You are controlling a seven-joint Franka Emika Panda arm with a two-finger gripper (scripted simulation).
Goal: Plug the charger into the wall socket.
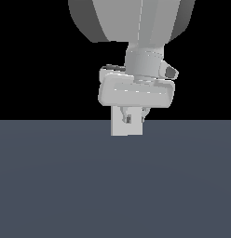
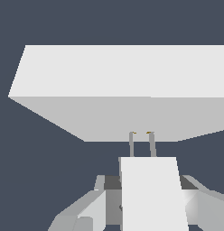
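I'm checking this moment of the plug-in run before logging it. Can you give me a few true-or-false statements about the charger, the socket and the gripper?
1. The gripper holds the charger. True.
2. The charger's two prongs point toward the wall socket. True.
3. The charger lies loose on the floor, away from the gripper. False: it sits between the gripper's fingers.
4. The wall socket lies flat on the floor. False: in the exterior view it stands upright behind the gripper.
5. The prongs reach the socket's face at two yellowish marks. True.
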